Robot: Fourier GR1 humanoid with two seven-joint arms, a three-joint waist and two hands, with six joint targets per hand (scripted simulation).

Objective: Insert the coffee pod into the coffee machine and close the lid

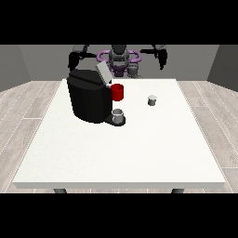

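The coffee machine (89, 98) is a black block left of the frame's centre, standing on the white surface (125, 148). Its lid (103, 73) is raised, a grey flap tilted up and leaning toward the upper left, its long axis running from lower right to upper left. Just right of the machine's top sits a red part (117, 92), touching the body. Below it, on the machine's dark base, stands 1 grey cup (118, 116), upright.

The coffee pod (152, 100) is a small grey piece standing upright on the surface, right of centre and well apart from the machine; it looks about as wide as tall, so no long axis can be told.

The robot's body (120, 58) is at the top centre, behind the far edge. The hand at the view's right (162, 58) hangs in the air at the upper right, above and well apart from the pod, holding nothing; how its fingers lie I cannot tell. The hand at the view's left (74, 59) hangs just above the machine's rear left corner; its fingers cannot be made out either.
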